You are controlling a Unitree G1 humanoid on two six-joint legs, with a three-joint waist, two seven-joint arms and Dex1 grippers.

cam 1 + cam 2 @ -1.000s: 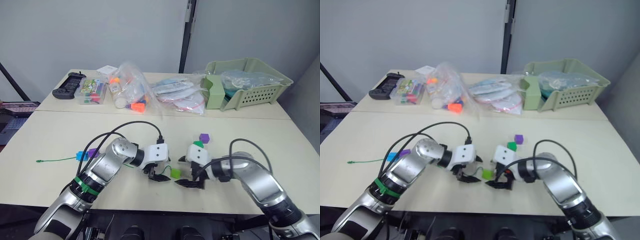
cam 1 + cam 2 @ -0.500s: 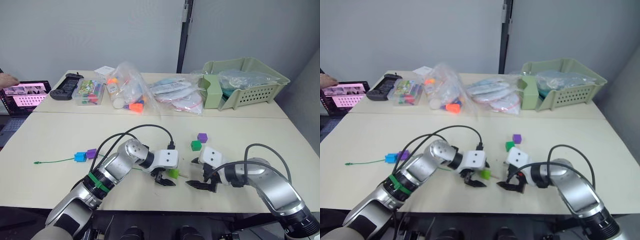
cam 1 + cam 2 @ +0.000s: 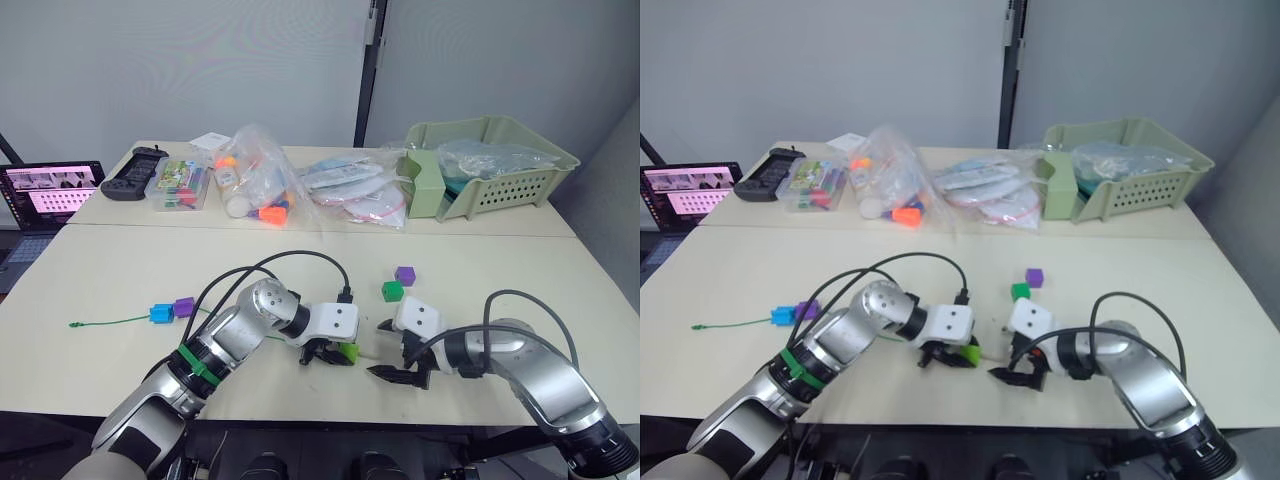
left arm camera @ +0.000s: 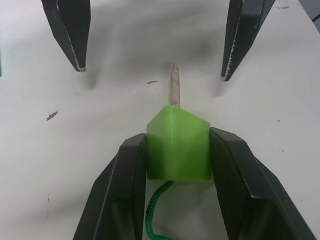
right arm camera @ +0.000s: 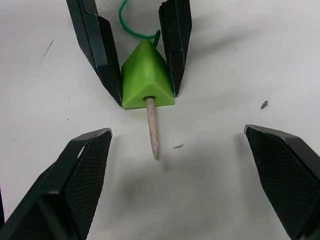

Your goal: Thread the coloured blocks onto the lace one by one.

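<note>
Left gripper (image 4: 177,150) pinches the lime green block (image 4: 178,144) between both fingers, low on the table (image 3: 100,270). I see the lace tip (image 5: 152,131) poking out through the block's hole, pale and stiff, with green cord (image 4: 155,212) trailing out the back. Right gripper (image 5: 177,165) faces it, fingers spread wide, tip lying between them but untouched. The lace (image 3: 110,322) runs off toward the robot's left, with the bright blue block (image 3: 160,313) and a purple block (image 3: 184,306) sitting on it side by side. Dark green block (image 3: 392,290) and second purple block (image 3: 404,275) rest loose on the table, just beyond the right gripper.
</note>
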